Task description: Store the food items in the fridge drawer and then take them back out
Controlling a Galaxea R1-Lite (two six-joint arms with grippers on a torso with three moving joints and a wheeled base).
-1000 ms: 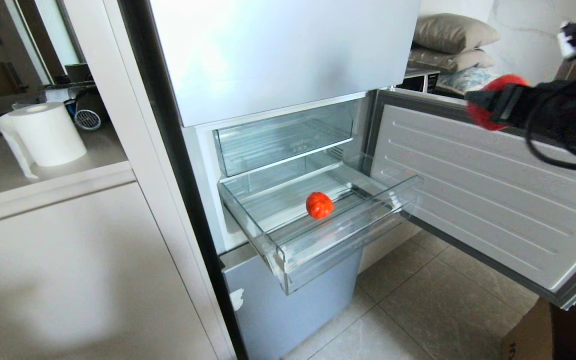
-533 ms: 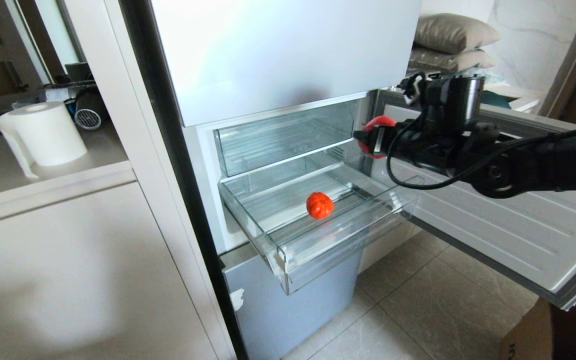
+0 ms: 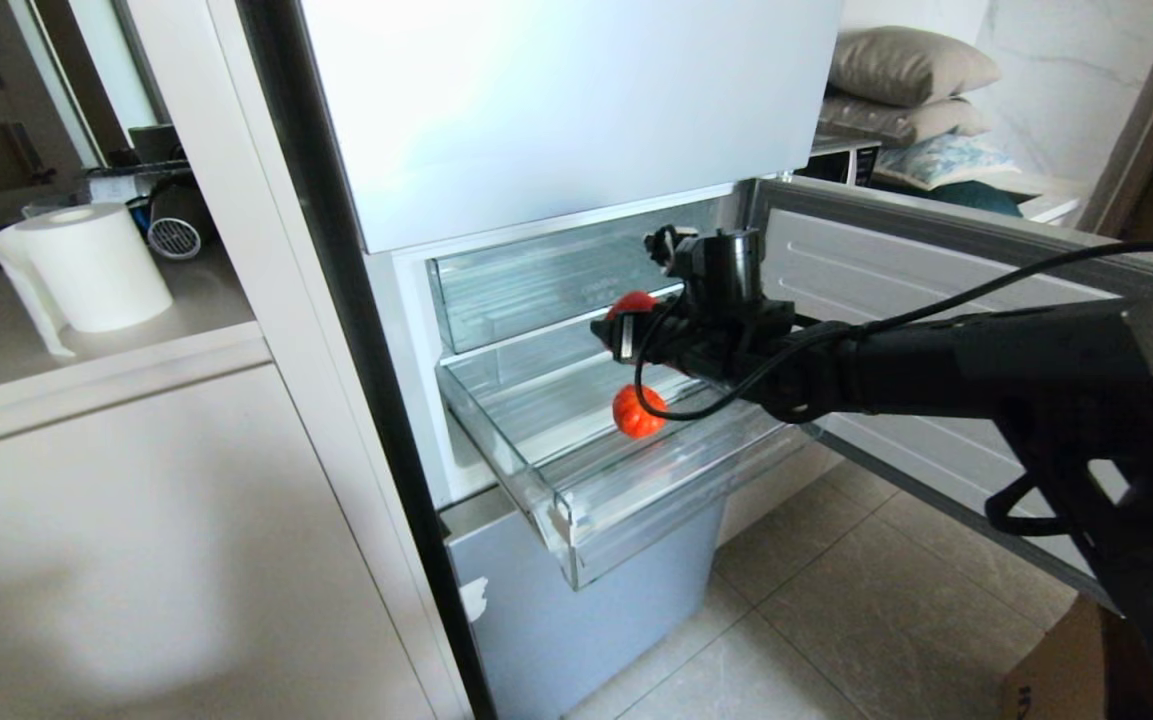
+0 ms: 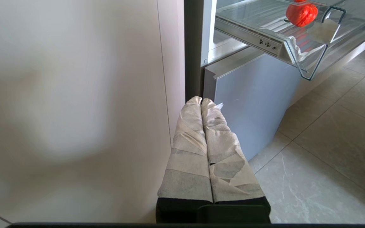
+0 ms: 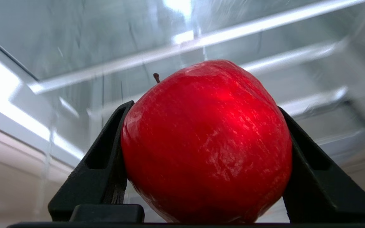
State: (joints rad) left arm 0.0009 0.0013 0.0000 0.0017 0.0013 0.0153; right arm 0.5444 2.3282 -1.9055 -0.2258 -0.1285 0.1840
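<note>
i have my right gripper [image 3: 621, 335] clamped on a glossy red apple [image 5: 206, 142], hovering above the back of the clear ribbed plastic fridge drawer [image 3: 576, 505]; its floor lies straight below. a ridged orange-red fruit [image 3: 638, 411] sits nearer the front lip. only the right wrist view shows the apple's stem; my left gripper [image 4: 206, 104], fingers together, is parked low.

Bright daylight makes white glare on the fridge [image 3: 576, 100] front. A soft grey shadow lies on the cabinet [image 3: 136, 560]. The drawer [image 5: 74, 63] behind the apple [image 5: 206, 142] looks blurry.
</note>
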